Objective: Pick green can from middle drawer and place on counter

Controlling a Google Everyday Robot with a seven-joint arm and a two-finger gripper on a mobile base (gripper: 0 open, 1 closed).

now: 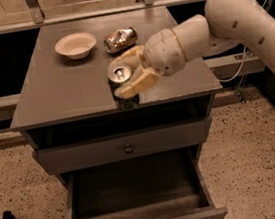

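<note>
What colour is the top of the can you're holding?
Silver, seen in the camera view; the gripper holds the green can at the counter's front edge.

White bowl nr dented coppery can, not touching
</note>
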